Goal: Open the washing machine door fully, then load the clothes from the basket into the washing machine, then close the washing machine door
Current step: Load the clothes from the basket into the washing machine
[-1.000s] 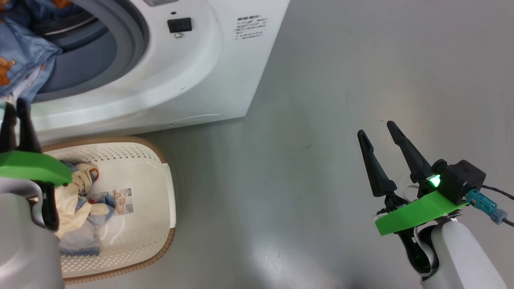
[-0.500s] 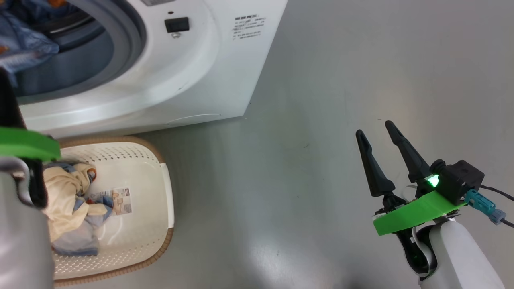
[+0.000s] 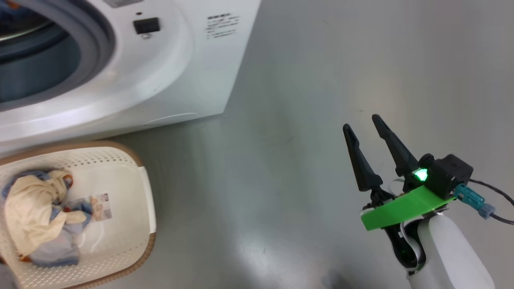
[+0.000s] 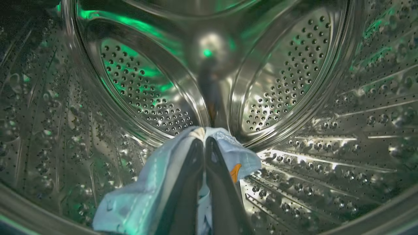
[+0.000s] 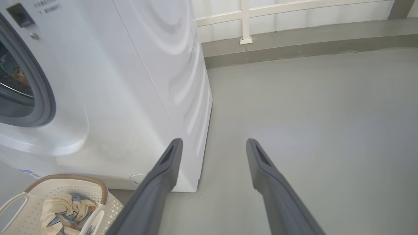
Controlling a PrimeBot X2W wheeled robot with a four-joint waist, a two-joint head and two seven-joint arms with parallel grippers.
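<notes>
Pinching a fold of light blue cloth (image 4: 140, 199), the left gripper (image 4: 204, 138) has its two dark fingers pressed together at the bottom centre of the left wrist view. The cloth drapes down both sides of the fingers towards the lower left of that frame, and a small orange patch of print shows on its right flap. Gripper and cloth are inside the steel drum (image 4: 287, 81), whose perforated back wall fills the top of the frame with green glints on the metal.

The right gripper (image 3: 360, 121) sits at the lower right of the head view, fingers spread wide and holding nothing, above the bare grey floor (image 3: 301, 80).

At the upper left of the head view is the washing machine (image 3: 168, 80), white, with its grey gasket (image 3: 96, 48) ringing the open mouth. A black latch socket (image 3: 146, 25) is set into its front, and to the right of that is a printed label (image 3: 221, 25) of several short lines, too small to read.

The basket (image 3: 120, 168) stands at the lower left, just below the machine's front. A cream and blue bundle of clothes (image 3: 28, 212) lies in its left half, touching a paper label (image 3: 98, 202) on the basket's bottom; its print is blurred.
</notes>
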